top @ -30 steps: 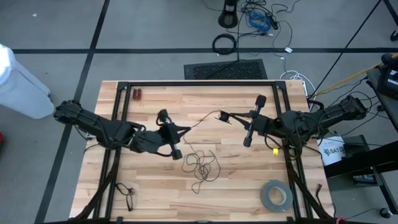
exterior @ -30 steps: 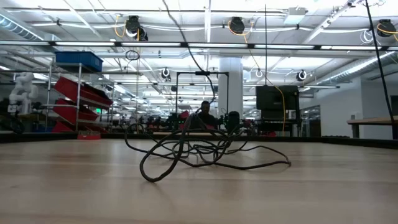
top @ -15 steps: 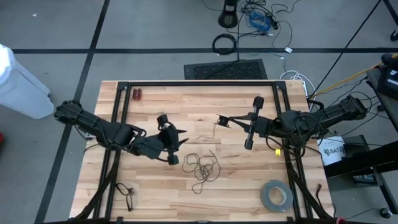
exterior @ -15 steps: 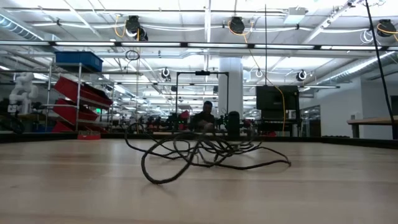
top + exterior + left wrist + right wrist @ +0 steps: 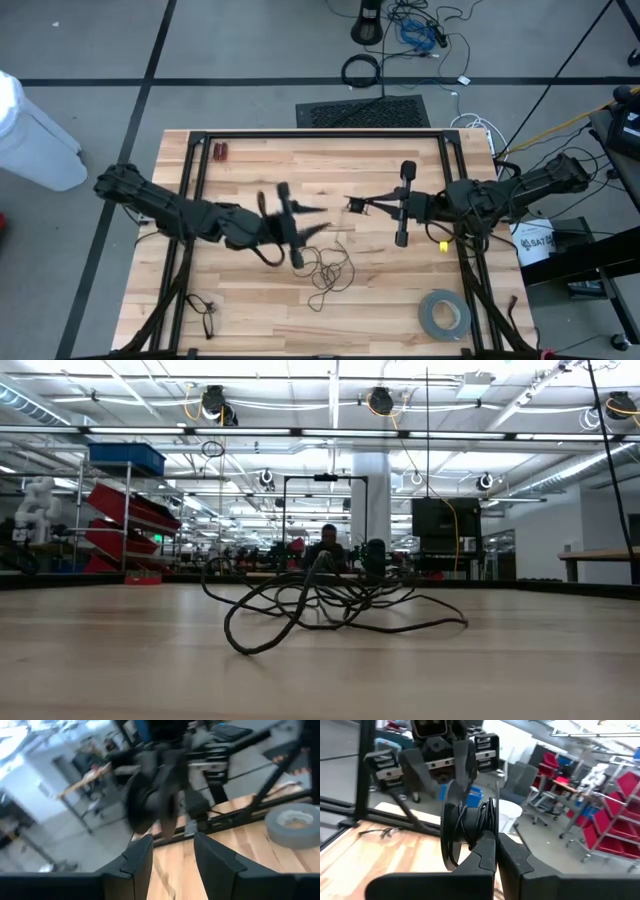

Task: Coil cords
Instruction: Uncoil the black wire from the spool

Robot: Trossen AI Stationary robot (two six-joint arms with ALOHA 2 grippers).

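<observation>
Cord [image 5: 325,268]: thin, limp, tangle-prone, likely light. Left hand [image 5: 312,222] gapes empty just above it; right hand [image 5: 354,205] pinches one end.

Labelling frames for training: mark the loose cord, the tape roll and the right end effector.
loose cord [image 5: 325,268], high view, middle of the tangle.
tape roll [image 5: 443,315], high view, grey ring.
right end effector [image 5: 353,206], high view, fingertips.
</observation>
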